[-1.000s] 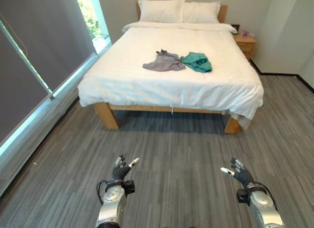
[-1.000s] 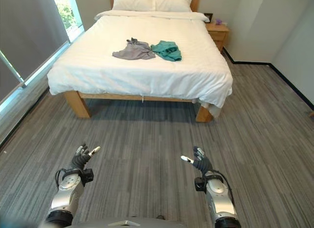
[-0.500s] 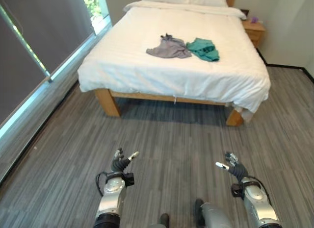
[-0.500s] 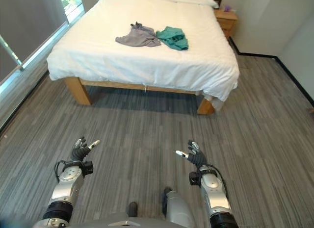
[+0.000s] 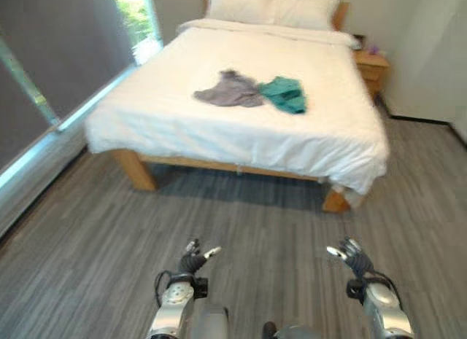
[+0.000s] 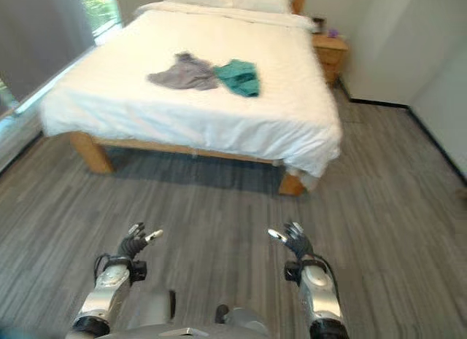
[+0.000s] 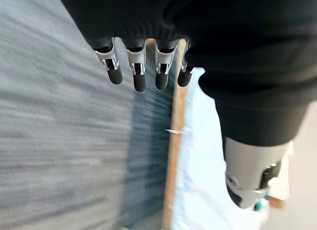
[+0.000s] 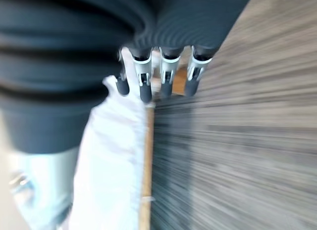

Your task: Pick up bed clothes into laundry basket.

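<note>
Crumpled grey cloth garment point(image 5: 228, 91) and teal one point(image 5: 285, 93) on the far white-sheeted wooden bed point(image 5: 182, 127) look soft and light; pinch a raised fold. Left hand point(image 5: 193, 261) and right hand point(image 5: 352, 255) hang relaxed, empty.

pillows point(image 5: 273, 5) cut off by frame top at bed point(image 5: 182, 113) head. small purple item point(image 5: 374, 49) on nightstand point(image 5: 367, 64) too small to identify. grey garment point(image 5: 228, 91) and teal garment point(image 5: 284, 93) mid-bed: type unreadable, motion-blurred.

Two crumpled garments are seen on the white-sheeted wooden bed point(image 5: 219, 127), near its middle: a grey cloth top point(image 5: 228, 91) on the window side and a teal-green cloth garment point(image 5: 286, 93) just beside it. Both are bunched, unfolded, their edges about touching.
</note>
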Tool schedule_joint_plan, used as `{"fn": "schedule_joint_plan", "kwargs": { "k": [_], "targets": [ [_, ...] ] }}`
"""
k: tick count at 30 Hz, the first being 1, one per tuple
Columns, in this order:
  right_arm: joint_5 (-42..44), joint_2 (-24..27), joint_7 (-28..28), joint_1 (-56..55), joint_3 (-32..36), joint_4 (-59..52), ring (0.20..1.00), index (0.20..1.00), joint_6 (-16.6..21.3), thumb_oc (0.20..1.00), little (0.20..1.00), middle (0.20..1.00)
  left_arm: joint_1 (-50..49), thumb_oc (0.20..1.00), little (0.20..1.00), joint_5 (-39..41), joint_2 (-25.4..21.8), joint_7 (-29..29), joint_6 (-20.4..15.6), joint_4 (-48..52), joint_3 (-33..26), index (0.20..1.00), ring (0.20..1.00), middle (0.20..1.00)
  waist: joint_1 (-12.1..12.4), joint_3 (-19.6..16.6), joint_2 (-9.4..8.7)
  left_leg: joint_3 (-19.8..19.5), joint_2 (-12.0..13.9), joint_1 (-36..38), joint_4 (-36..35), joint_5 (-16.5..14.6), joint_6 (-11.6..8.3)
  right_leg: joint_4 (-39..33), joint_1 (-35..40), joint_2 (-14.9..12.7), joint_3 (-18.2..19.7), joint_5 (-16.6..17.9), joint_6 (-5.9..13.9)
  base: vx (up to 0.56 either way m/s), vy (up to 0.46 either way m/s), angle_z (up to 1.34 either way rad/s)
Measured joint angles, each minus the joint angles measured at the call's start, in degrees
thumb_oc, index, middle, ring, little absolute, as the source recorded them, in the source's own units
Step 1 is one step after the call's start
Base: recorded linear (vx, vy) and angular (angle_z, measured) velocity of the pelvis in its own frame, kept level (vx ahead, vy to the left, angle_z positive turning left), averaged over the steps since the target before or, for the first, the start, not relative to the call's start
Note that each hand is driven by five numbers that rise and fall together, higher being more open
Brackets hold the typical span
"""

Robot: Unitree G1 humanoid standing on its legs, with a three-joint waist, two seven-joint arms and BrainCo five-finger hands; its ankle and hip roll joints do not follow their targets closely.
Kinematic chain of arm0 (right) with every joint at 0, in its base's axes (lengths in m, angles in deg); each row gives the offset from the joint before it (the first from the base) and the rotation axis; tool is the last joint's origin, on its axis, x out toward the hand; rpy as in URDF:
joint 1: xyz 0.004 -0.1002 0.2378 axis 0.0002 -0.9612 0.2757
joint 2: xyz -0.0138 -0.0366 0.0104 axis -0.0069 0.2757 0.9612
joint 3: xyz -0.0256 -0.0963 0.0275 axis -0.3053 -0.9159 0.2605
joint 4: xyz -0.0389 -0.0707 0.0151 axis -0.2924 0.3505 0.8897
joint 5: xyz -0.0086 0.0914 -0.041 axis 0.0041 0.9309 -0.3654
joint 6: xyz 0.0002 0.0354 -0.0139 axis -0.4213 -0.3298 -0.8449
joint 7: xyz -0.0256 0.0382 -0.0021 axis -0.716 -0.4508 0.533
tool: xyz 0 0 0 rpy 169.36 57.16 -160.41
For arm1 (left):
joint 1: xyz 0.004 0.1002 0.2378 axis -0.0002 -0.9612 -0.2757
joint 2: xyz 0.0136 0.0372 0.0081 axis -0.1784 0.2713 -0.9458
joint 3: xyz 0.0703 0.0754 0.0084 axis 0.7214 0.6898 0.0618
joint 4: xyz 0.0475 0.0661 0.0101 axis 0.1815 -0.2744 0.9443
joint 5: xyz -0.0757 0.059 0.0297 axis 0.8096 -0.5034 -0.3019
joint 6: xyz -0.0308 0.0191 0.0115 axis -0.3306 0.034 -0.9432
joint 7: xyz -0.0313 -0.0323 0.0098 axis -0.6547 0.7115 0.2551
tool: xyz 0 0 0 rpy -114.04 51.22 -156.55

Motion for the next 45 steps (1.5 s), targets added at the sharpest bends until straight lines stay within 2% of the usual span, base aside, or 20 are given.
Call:
{"fn": "schedule_joint_plan", "kwargs": {
  "k": [3, 5, 7, 12, 13, 14, 17, 19, 21, 23, 25, 26, 28, 31, 33, 35, 39, 41, 43, 45],
  "targets": [
    [0.7, 2.8, -0.1, 0.3, -2.3, -1.7, 1.000, 1.000, 0.2, 1.000, 1.000, 1.000, 0.3, 1.000, 1.000, 0.0, -0.6, 0.5, -0.3, -0.1, -0.1, 1.000, 1.000, 1.000, 1.6, -0.3, 2.96, 4.8, -2.0, 2.3, -21.9, -0.2, -0.63, -4.0, 4.9, 2.1, -0.4, 0.1, -0.61, 0.64, 0.075, 0.09],
    [0.5, 5.2, -0.3, 0.5, -3.4, -1.4, 1.000, 1.000, 0.1, 1.000, 1.000, 1.000, 0.7, 1.000, 1.000, 0.0, -0.1, 0.8, -0.3, -0.1, 0.0, 1.000, 1.000, 1.000, 3.4, -0.6, 5.91, 2.5, -4.8, 5.6, -36.9, -0.3, -0.90, -5.6, 6.2, 3.3, 1.1, -0.3, -0.77, 0.47, 0.046, -0.17],
    [0.2, 5.0, -0.7, 1.0, -4.3, -1.0, 1.000, 1.000, 0.0, 1.000, 1.000, 1.000, 0.1, 1.000, 1.000, 0.0, 0.6, 0.8, -0.2, -0.3, -1.7, 1.000, 1.000, 1.000, 5.4, 0.0, 6.30, 0.7, -7.9, 10.0, -51.5, 0.0, -0.70, -7.1, 8.9, 3.4, 2.5, -0.6, -0.20, 0.47, 0.024, -0.44],
    [0.1, 4.2, -1.9, 0.6, -6.5, -1.2, 1.000, 1.000, 0.1, 1.000, 1.000, 1.000, -1.1, 1.000, 1.000, -0.1, 0.1, 0.7, -0.2, -0.4, -3.2, 1.000, 1.000, 1.000, 5.9, -0.8, 3.99, 3.0, -9.4, 14.5, -44.8, 0.6, 1.00, -8.9, 14.9, 1.9, 6.9, -5.1, 1.98, 0.50, 0.101, -0.52],
    [0.1, 4.3, -1.8, 0.9, -7.8, -0.9, 1.000, 1.000, -0.1, 1.000, 1.000, 1.000, -0.6, 1.000, 1.000, -0.4, 0.3, 0.7, -0.1, -1.7, -2.8, 1.000, 1.000, 1.000, 6.2, -1.5, 5.24, 3.2, -7.8, 18.1, -47.8, 2.7, 5.18, -3.2, 13.3, 3.7, 8.6, -7.3, 3.92, 0.28, 0.086, -0.56],
    [0.1, 3.4, -1.9, 0.6, -8.3, -1.0, 1.000, 1.000, -0.1, 1.000, 1.000, 1.000, -0.9, 1.000, 1.000, -0.7, 0.0, 0.7, -0.1, -1.7, -2.6, 1.000, 1.000, 1.000, 6.1, -1.8, 4.69, 3.2, -7.3, 19.5, -49.6, 3.9, 6.93, 0.8, 11.7, 3.8, 8.9, -8.1, 4.98, 0.45, 0.166, -0.59],
    [0.3, -0.7, -2.5, 0.3, -9.8, -4.9, 1.000, 1.000, 0.1, 1.000, 1.000, 1.000, 1.1, 1.000, 1.000, -1.8, -0.7, 1.3, 0.0, -1.8, 0.5, 1.000, 1.000, 1.000, 4.9, -0.8, 3.67, 3.4, -6.9, 25.8, -51.6, 1.6, 7.28, 38.3, -5.4, 1.9, 3.9, -6.7, 8.57, 0.46, 0.206, -0.24],
    [0.4, -0.9, -2.5, 0.1, -9.6, -5.8, 1.000, 1.000, 0.2, 1.000, 1.000, 1.000, 2.2, 1.000, 1.000, -1.9, -0.9, 1.6, -0.1, -1.4, 2.4, 1.000, 1.000, 1.000, 4.0, -1.0, 4.20, 2.0, -8.3, 28.8, -52.4, -1.3, 7.86, 42.0, -9.8, -2.5, 1.6, -6.4, 9.27, 0.45, 0.104, 0.36],
    [1.0, -1.0, -2.6, 0.9, -8.7, -6.3, 1.000, 1.000, 0.3, 1.000, 1.000, 1.000, 3.3, 1.000, 1.000, -2.3, -1.0, 1.4, -0.1, -0.4, 2.6, 1.000, 1.000, 1.000, 2.3, -0.1, 7.65, -0.5, -8.8, 30.8, -53.6, -1.1, 7.31, 33.3, -15.6, -9.1, -4.3, -5.7, 8.08, 0.47, -0.035, 0.51],
    [1.0, -0.7, -2.5, -0.9, -7.7, -6.4, 1.000, 1.000, 0.1, 1.000, 1.000, 1.000, 3.3, 1.000, 1.000, -2.3, -1.1, 1.6, -0.1, 0.1, 2.7, 1.000, 1.000, 1.000, 0.8, 0.2, 9.30, -3.1, -9.7, 33.1, -54.9, -1.8, 6.01, 24.2, -17.1, -10.4, -2.9, -3.9, 8.47, 0.53, -0.132, 0.80],
    [0.4, 0.8, -2.4, -4.0, -7.1, -6.4, 1.000, 1.000, 0.1, 1.000, 1.000, 1.000, 3.5, 1.000, 1.000, -2.3, -1.3, 1.5, -0.3, -1.2, 2.1, 1.000, 1.000, 1.000, -1.2, -0.1, 9.38, -2.5, -9.9, 34.2, -54.8, -6.1, 3.36, 6.4, -16.6, -7.4, 4.2, 1.7, 10.00, 0.46, -0.125, 0.99],
    [0.1, 0.9, -2.4, -5.3, -6.2, -6.3, 1.000, 1.000, 0.0, 1.000, 1.000, 1.000, 3.3, 1.000, 1.000, -2.3, -1.8, 1.5, -0.2, -1.3, 2.2, 1.000, 1.000, 1.000, -2.3, 0.2, 9.16, -2.2, -10.3, 35.6, -55.1, -4.4, 5.57, 1.9, -16.4, -6.5, 6.6, 4.5, 10.64, 0.36, -0.139, 0.84],
    [0.1, 0.7, -2.3, -7.1, -4.8, -6.3, 1.000, 1.000, -0.3, 1.000, 1.000, 1.000, 3.0, 1.000, 1.000, -2.3, -2.1, 1.4, -0.1, -1.3, 2.0, 1.000, 1.000, 1.000, -3.3, -0.1, 7.10, -4.4, -12.3, 37.7, -56.0, -4.9, 6.25, -5.1, -16.3, -5.9, 10.2, 9.0, 9.98, 0.31, -0.171, 0.83],
    [0.0, 0.9, -2.3, -6.2, -3.8, -6.1, 1.000, 1.000, -0.4, 1.000, 1.000, 1.000, 2.3, 1.000, 1.000, -4.1, -1.9, 1.5, 0.0, -1.3, 2.7, 1.000, 1.000, 1.000, -3.5, -0.2, 5.78, -5.4, -12.4, 42.2, -58.1, -5.5, 6.11, -1.7, -17.3, -4.7, 8.7, 14.1, 7.84, 0.27, -0.219, 0.51],
    [0.0, 1.1, -2.4, -5.0, -3.8, -5.0, 1.000, 1.000, -0.4, 1.000, 1.000, 1.000, 1.7, 1.000, 1.000, -4.1, -1.7, 1.8, -0.1, -1.5, 3.1, 1.000, 1.000, 1.000, -2.8, -0.8, 4.64, -5.7, -12.0, 44.2, -56.3, -8.1, 3.14, 0.8, -15.6, -2.8, 8.9, 16.2, 6.41, 0.24, -0.291, 0.23],
    [0.1, 1.2, -2.3, -2.6, -3.1, -3.7, 1.000, 1.000, -0.3, 1.000, 1.000, 1.000, 2.1, 1.000, 1.000, -3.9, -1.3, 2.3, -0.1, -2.8, 3.3, 1.000, 1.000, 1.000, -1.5, -1.5, 1.61, -4.7, -12.7, 38.2, -41.3, -10.6, -0.45, -2.2, -11.3, -3.7, 7.9, 13.0, 4.23, 0.18, -0.333, 0.12],
    [0.1, 2.1, -2.1, -1.7, -1.3, -4.2, 1.000, 1.000, 0.1, 1.000, 1.000, 1.000, 2.2, 1.000, 1.000, -3.9, -0.3, 3.0, -0.1, -3.1, 4.5, 1.000, 1.000, 1.000, -1.4, -1.3, 0.60, -1.6, -8.9, 26.1, -14.7, -9.6, 0.38, -3.7, -7.3, -2.8, 5.6, 10.7, 1.01, 0.13, -0.115, 0.29],
    [0.1, 3.2, -2.1, -1.3, -1.1, -4.7, 1.000, 1.000, 0.1, 1.000, 1.000, 1.000, 2.9, 1.000, 1.000, -3.8, -0.7, 3.4, -0.2, -2.8, 4.4, 1.000, 1.000, 1.000, -1.0, -0.7, 0.03, -2.1, -5.1, 23.6, -20.7, -10.2, -0.50, -4.3, -6.6, -2.1, 6.1, 8.2, -1.30, 0.29, -0.056, 0.03],
    [-0.2, 4.1, -1.5, -1.0, 0.7, -5.0, 1.000, 1.000, -0.1, 1.000, 1.000, 1.000, 3.3, 1.000, 1.000, -3.8, -0.7, 3.5, -0.4, -2.4, 4.3, 1.000, 1.000, 1.000, 0.2, 0.3, -1.16, 0.0, -5.1, 24.5, -39.7, -9.2, -0.71, -6.7, -6.1, -3.1, 7.1, 9.0, -0.46, 0.24, 0.020, -0.03],
    [-0.4, 6.0, -0.8, 0.2, 1.6, -4.9, 1.000, 1.000, -0.1, 1.000, 1.000, 1.000, 2.2, 1.000, 1.000, -3.8, -0.4, 3.7, -0.4, -1.8, 4.6, 1.000, 1.000, 1.000, 0.5, 1.3, 0.67, -3.2, -5.2, 25.6, -51.8, -6.9, -2.63, -8.2, -4.8, -2.4, 7.9, 10.1, 0.49, 0.24, 0.046, -0.27]
  ]
}}
